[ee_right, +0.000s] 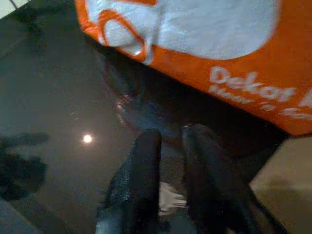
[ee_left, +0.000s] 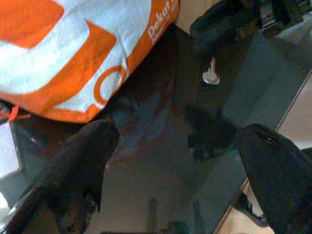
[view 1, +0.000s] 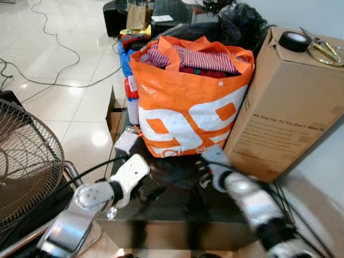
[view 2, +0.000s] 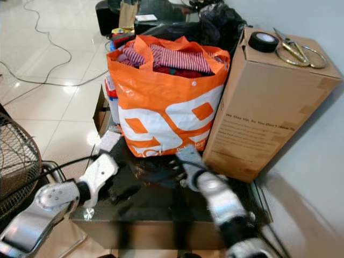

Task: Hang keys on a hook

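Table: a low table with a dark, glossy glass top (view 1: 177, 215) stands against a pale wall (view 1: 329, 161); its surface mirrors the things above it and a small spot of light.
Bag: a big orange-and-white woven shopping bag (view 1: 188, 113) stands on the table, stuffed with striped red and white clothes.
Box: a tall brown cardboard box (view 1: 279, 113) stands just beside the bag, on the wall side, touching it.
On the box: a roll of black tape (view 1: 294, 41), a pair of scissors with yellowish handles (view 1: 322, 48) and a thin metal ring.
Beside the bag: a small white packet (view 1: 127, 142) lies at the table's edge, on the robot's left of the bag.
Floor: shiny white tiles (view 1: 70, 107) with thin dark cables (view 1: 54, 43) snaking across them.
Fan: the round wire grille of a floor fan (view 1: 27, 166) stands at the robot's left, near the table.
Behind the bag: black plastic sacks (view 1: 242, 24), a brown paper bag (view 1: 137, 16) and dark furniture further back.
Left gripper: the left gripper (ee_left: 178, 141) hovers low over the glass in front of the bag, its two black fingers spread wide with nothing between them.
Right gripper: the right gripper (ee_right: 170, 136) is over the table by the bag's lower corner and the box; its arm is blurred in the head views, and its fingers are close together with nothing held.
Keys: a small silver key (ee_left: 211, 75) lies on the glass, by the right gripper.
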You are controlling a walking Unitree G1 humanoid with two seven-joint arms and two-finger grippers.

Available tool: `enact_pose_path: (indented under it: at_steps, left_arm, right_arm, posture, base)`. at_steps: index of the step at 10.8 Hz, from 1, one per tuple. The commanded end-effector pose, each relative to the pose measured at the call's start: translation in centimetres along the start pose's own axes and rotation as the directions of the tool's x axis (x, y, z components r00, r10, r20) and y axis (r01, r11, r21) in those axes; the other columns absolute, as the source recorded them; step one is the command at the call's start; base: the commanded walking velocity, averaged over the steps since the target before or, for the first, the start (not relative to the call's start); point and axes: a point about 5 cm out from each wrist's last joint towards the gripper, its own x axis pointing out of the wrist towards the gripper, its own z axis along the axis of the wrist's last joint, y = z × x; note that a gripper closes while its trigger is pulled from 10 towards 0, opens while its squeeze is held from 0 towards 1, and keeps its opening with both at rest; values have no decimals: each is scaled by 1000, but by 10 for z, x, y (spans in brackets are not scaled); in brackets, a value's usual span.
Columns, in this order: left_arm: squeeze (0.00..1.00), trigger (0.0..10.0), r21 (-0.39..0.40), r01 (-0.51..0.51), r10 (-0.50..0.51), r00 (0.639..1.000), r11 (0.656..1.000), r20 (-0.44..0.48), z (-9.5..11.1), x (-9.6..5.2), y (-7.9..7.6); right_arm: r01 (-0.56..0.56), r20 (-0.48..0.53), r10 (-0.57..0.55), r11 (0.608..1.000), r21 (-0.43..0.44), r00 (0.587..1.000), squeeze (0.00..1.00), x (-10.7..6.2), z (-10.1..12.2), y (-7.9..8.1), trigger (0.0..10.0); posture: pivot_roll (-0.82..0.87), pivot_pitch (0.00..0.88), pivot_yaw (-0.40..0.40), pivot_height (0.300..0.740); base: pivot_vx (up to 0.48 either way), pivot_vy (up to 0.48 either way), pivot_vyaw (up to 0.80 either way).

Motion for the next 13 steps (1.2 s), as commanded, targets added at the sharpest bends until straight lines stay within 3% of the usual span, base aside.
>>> enact_pose_path:
  at_steps: [1, 4, 7, 9, 10, 11, 12, 13]
  left_arm:
    - [0, 10000, 31, 7, -8, 1000, 999, 12, 4, -2, -1]
    - [0, 10000, 31, 40, -38, 998, 999, -45, -4, -25, -7]
    - [0, 10000, 14, 49, -48, 996, 999, -71, -8, -39, -16]
    - [0, 10000, -1, 48, -48, 995, 999, -88, -10, -47, -21]
    - [0, 10000, -6, 47, -47, 994, 999, -94, -11, -49, -22]
    - [0, 10000, -14, 43, -45, 994, 999, -101, -12, -50, -24]
    - [0, 10000, -21, 38, -40, 994, 999, -104, -12, -50, -24]
    - [0, 10000, -24, 37, -40, 994, 999, -106, -12, -51, -25]
  right_arm:
    - [32, -18, -32, 999, -16, 999, 1000, 3, -4, -3, 10000]
    - [29, -109, -29, 1000, -5, 994, 1000, 14, -24, 0, 10000]
    - [126, -128, -109, 984, 127, 986, 1000, 17, -30, -7, 10000]
    - [179, -167, -157, 977, 120, 973, 1000, 19, -34, -5, 10000]
    - [193, -190, -165, 971, 141, 968, 784, 20, -36, -4, 10000]
    - [198, -238, -148, 960, 199, 960, 0, 20, -42, 0, 10000]
    - [189, -253, -121, 946, 265, 960, 0, 21, -45, 5, 10000]
    - [180, -261, -107, 944, 276, 959, 0, 21, -47, 9, 10000]
  posture:
    - [-73, 0, -27, 740]
    - [-25, 45, -34, 740]
    - [-6, 83, -42, 740]
    - [2, 96, -50, 740]
    - [5, 101, -55, 740]
    - [6, 103, -60, 740]
    - [6, 103, -60, 740]
    - [4, 103, -63, 740]
  base:
    - [0, 0, 0]
    - [0, 0, 0]
    - [0, 0, 0]
    - [0, 0, 0]
    - [0, 0, 0]
    - [0, 0, 0]
    - [0, 0, 0]
    - [0, 0, 0]
